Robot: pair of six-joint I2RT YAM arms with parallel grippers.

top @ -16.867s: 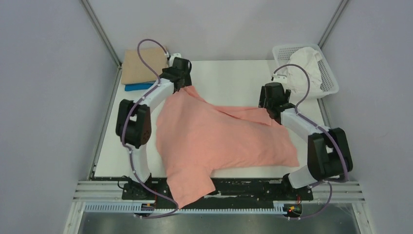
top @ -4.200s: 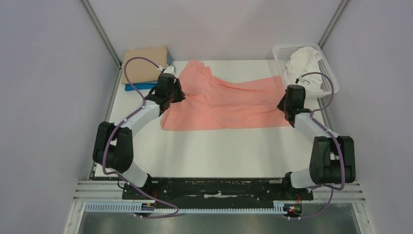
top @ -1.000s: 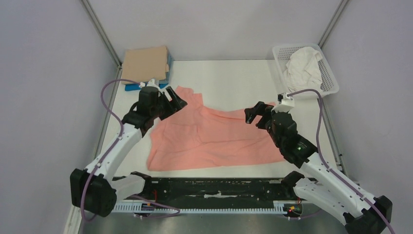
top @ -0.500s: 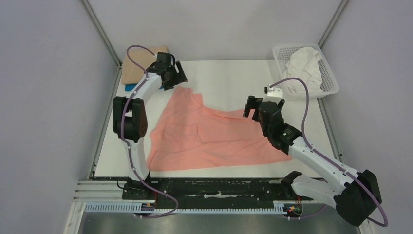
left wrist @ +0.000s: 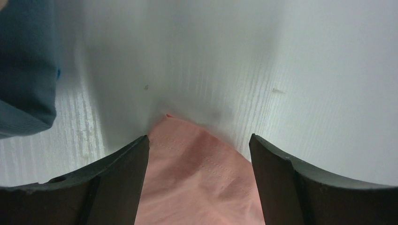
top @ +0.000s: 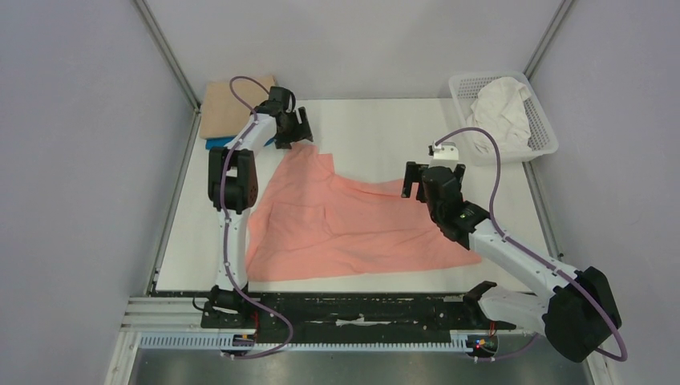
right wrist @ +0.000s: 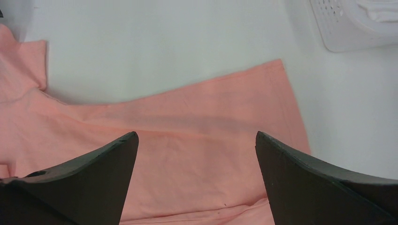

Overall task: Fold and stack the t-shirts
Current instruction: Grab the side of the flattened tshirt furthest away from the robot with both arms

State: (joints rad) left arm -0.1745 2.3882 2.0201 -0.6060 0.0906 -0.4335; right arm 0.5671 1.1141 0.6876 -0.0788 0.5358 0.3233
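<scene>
Salmon-pink t-shirt (top: 353, 224) lies spread on the desk (top: 377, 128), well apart from the white lattice basket (top: 539, 143) and nearer the arms than it is, with neither hand gripping it. Seconds ago it lay along the far side, level with the basket, with a hand at each end. It now rests closer to the near edge, opened out but skewed and creased.

The left hand (top: 295, 128), jaws wide and empty, has swung in the last second to the shirt's far corner on the side away from the basket. Its wrist camera shows that pointed tip lying between the fingers (left wrist: 117, 173), not pinched. The right hand (top: 431, 175), also wide and empty, hovers over the hem on the basket side.

A white t-shirt (top: 499, 108) waits in the basket. A tan t-shirt (top: 228, 104) sits folded on a blue t-shirt (top: 215, 144) at the far corner opposite the basket.

The drag appears finished, and both hands seem to be lining up fresh grips, likely to straighten the cloth or start the first fold.
</scene>
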